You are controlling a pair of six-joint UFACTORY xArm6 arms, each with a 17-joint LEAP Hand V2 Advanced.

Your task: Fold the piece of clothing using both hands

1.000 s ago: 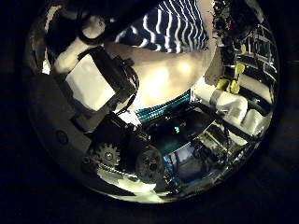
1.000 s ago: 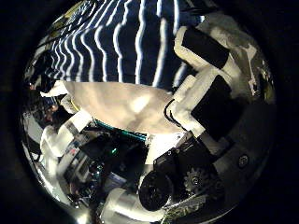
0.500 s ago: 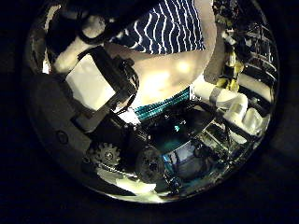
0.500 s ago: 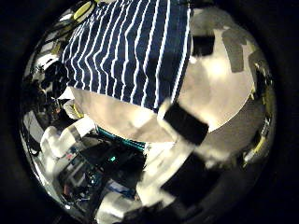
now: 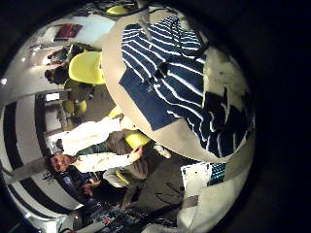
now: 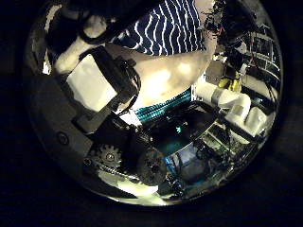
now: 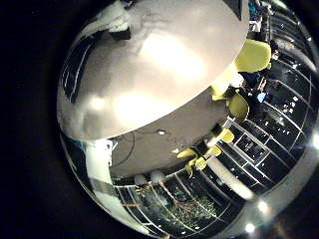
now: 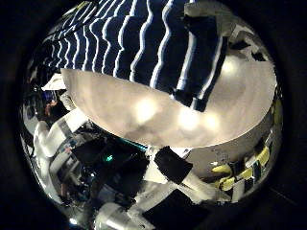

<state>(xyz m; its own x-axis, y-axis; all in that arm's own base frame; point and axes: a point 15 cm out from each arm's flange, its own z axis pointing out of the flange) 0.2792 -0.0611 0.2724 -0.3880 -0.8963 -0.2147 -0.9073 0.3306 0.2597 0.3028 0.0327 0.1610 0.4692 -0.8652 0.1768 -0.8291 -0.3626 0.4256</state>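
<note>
Striped clothing (image 5: pixel 180 83), navy with white lines, lies spread on the pale table (image 5: pixel 121 92). Yellow chairs (image 5: pixel 86 66) stand beyond the table's edge. Whether the left hand (image 6: pixel 95 85) or right hand (image 8: pixel 206 43) grips the cloth cannot be told.

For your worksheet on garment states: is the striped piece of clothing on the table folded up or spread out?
Mostly spread out: the striped clothing lies flat over the round table, wrinkled, with no clear fold. Whether an edge is turned under, cannot tell.

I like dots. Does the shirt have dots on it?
No, the shirt on the table has stripes, not dots.
</note>
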